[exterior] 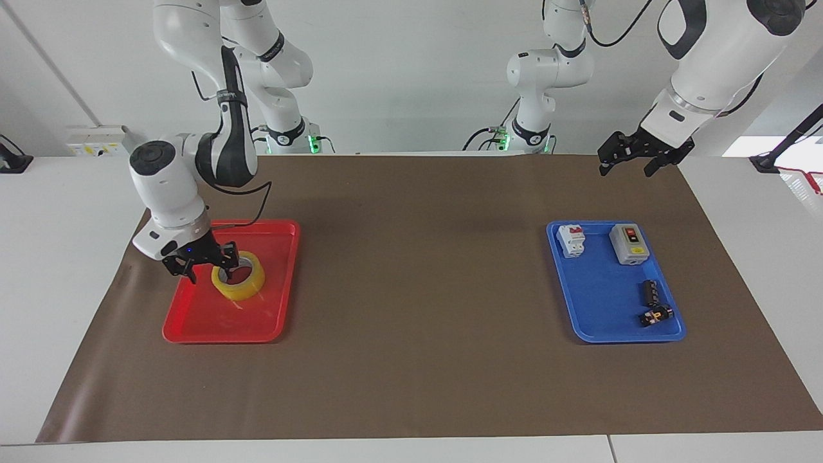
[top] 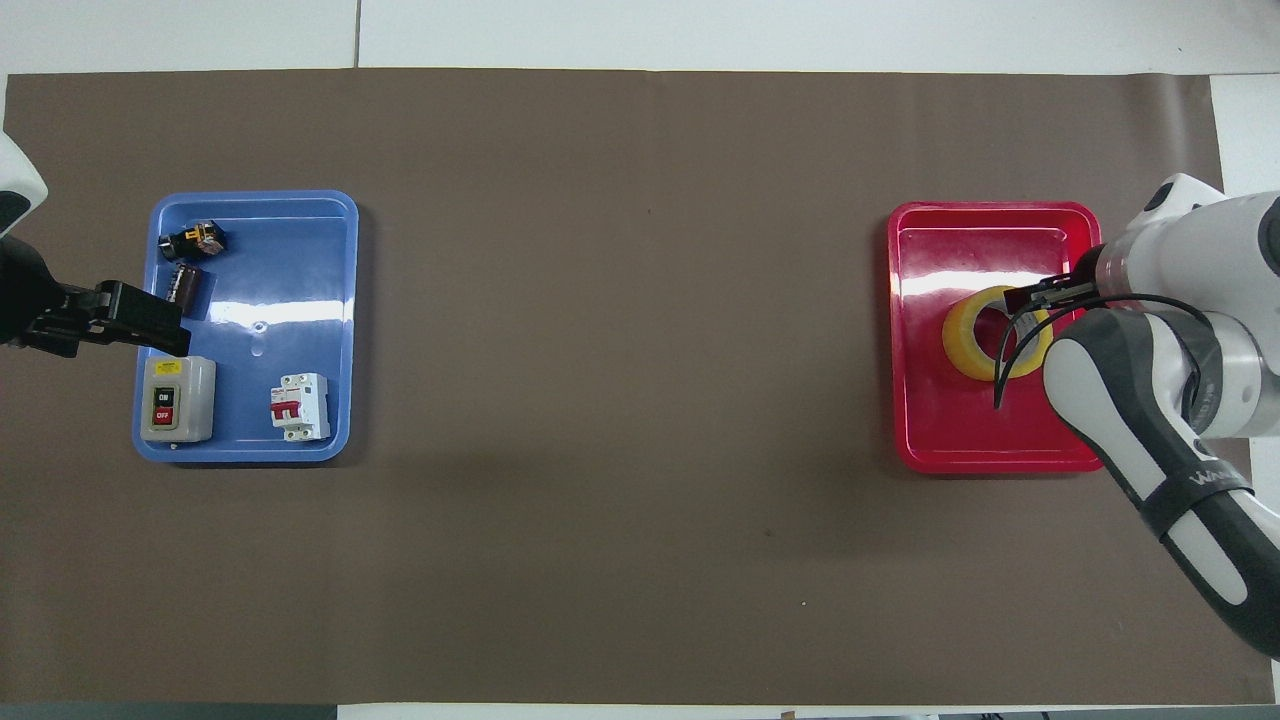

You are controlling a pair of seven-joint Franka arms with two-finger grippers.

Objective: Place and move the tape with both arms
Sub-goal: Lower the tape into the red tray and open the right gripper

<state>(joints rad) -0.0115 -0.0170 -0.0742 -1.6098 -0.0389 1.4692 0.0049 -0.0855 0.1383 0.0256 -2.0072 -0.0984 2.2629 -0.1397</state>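
Observation:
The yellow tape (exterior: 240, 287) (top: 962, 340) lies flat in the red tray (exterior: 283, 283) (top: 990, 462) at the right arm's end of the table. My right gripper (exterior: 209, 262) (top: 1040, 300) is open just above it. It straddles the roll's wall on the side toward the right arm's end, with one finger over the hole. My left gripper (exterior: 633, 162) (top: 150, 322) hangs open in the air and waits. It is high over the blue tray.
The blue tray holds a white circuit breaker (exterior: 571, 240), a grey switch box (exterior: 628, 244) and two small black components (exterior: 653, 303). The green-lit bases of my two white arms stand at the robots' edge of the table.

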